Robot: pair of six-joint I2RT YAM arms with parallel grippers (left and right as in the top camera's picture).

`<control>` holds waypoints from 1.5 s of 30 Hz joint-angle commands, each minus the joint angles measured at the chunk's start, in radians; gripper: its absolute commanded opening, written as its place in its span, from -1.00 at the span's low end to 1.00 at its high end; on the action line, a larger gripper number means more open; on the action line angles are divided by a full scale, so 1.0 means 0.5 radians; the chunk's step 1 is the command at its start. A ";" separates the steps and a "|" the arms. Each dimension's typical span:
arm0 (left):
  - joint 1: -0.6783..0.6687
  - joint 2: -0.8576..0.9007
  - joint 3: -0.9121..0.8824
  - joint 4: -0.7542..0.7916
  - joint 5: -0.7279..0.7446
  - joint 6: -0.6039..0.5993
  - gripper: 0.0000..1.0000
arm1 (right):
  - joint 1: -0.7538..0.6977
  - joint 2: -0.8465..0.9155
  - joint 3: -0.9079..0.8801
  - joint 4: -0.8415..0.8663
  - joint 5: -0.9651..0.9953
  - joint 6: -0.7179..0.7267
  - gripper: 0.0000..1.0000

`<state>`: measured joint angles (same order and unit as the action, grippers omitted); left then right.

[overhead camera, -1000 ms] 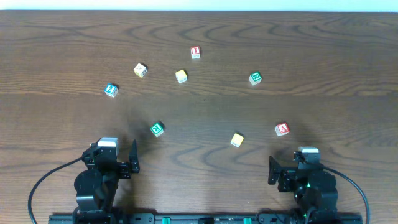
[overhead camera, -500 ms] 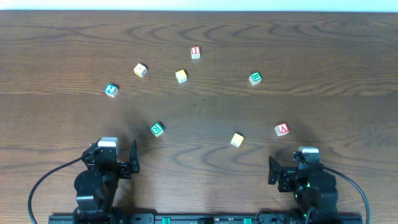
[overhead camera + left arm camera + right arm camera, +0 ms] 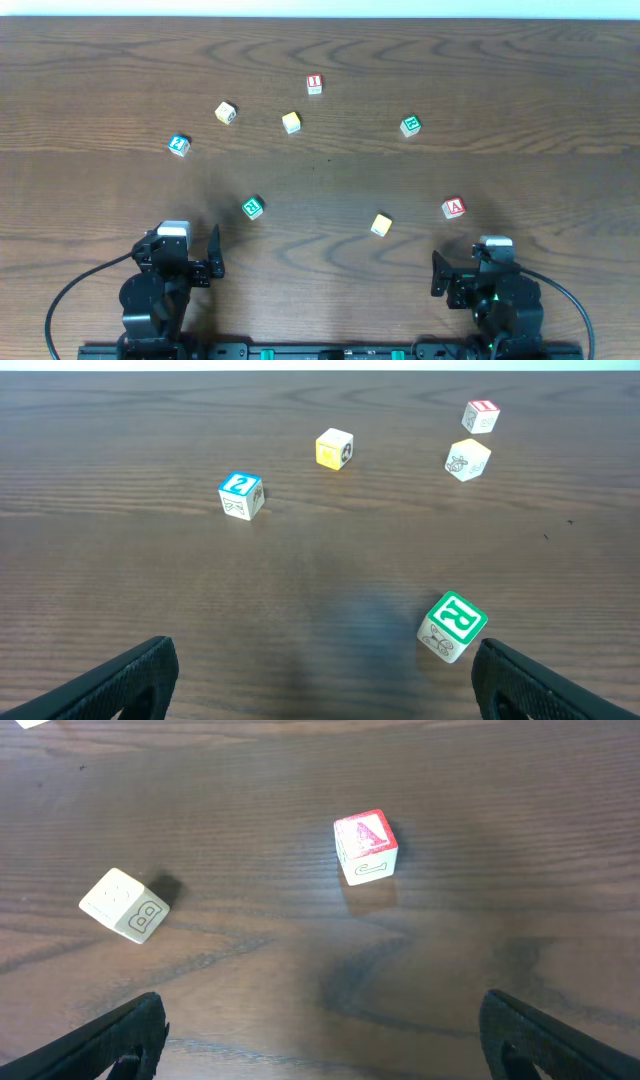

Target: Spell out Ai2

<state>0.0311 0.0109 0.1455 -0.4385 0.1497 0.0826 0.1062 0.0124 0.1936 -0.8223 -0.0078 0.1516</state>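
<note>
Three pieces matter: the red A block [image 3: 365, 845] sits near the right gripper [image 3: 325, 1025], with the blue 2 block [image 3: 241, 495] and red I block [image 3: 314, 85] farther out. The left gripper [image 3: 325, 665] (like the right) is spread and empty. The green R block [image 3: 452, 626], resembling a 2, could be grabbed by mistake.

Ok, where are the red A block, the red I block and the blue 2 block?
red A block [image 3: 366, 832], right wrist view, on its red top face.
red I block [image 3: 314, 83], overhead view, on its top face.
blue 2 block [image 3: 240, 485], left wrist view, on its blue top face.
</note>
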 commanded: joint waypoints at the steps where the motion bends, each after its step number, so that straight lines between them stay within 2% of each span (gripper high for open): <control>1: 0.008 -0.013 -0.038 -0.005 -0.014 0.021 0.91 | -0.015 -0.014 -0.024 -0.002 -0.008 -0.021 0.99; 5: 0.008 -0.013 -0.038 -0.005 -0.014 0.021 0.90 | -0.015 -0.014 -0.024 0.000 0.001 -0.023 0.98; 7: 0.008 -0.013 -0.038 -0.005 -0.014 0.021 0.91 | -0.015 -0.014 -0.024 0.040 0.123 -0.022 0.98; 10: 0.008 -0.013 -0.038 -0.005 -0.014 0.021 0.91 | -0.015 -0.014 -0.024 0.262 0.134 -0.003 0.98; 12: 0.008 -0.013 -0.038 -0.005 -0.014 0.021 0.91 | -0.015 -0.014 -0.024 0.427 0.043 0.109 0.98; 15: 0.008 -0.013 -0.038 -0.005 -0.014 0.021 0.91 | -0.015 -0.014 -0.024 0.626 -0.154 0.433 0.99; 17: 0.008 -0.013 -0.038 -0.005 -0.014 0.021 0.91 | -0.015 -0.014 -0.024 0.665 -0.266 0.632 0.98; 22: 0.008 -0.013 -0.038 -0.005 -0.014 0.021 0.91 | -0.015 -0.014 -0.024 0.664 -0.426 0.876 0.99; 31: 0.008 -0.013 -0.038 -0.005 -0.014 0.021 0.91 | -0.015 -0.014 -0.024 0.666 -0.975 0.877 0.99; 38: 0.008 -0.013 -0.038 -0.005 -0.014 0.021 0.91 | -0.015 -0.002 -0.024 0.707 -1.039 0.709 0.99; 45: 0.008 -0.013 -0.038 -0.005 -0.014 0.021 0.91 | -0.015 0.307 0.011 1.073 -1.039 0.710 0.91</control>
<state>0.0311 0.0109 0.1455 -0.4385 0.1497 0.0826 0.1059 0.1005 0.1860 -0.3122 -0.5133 0.5255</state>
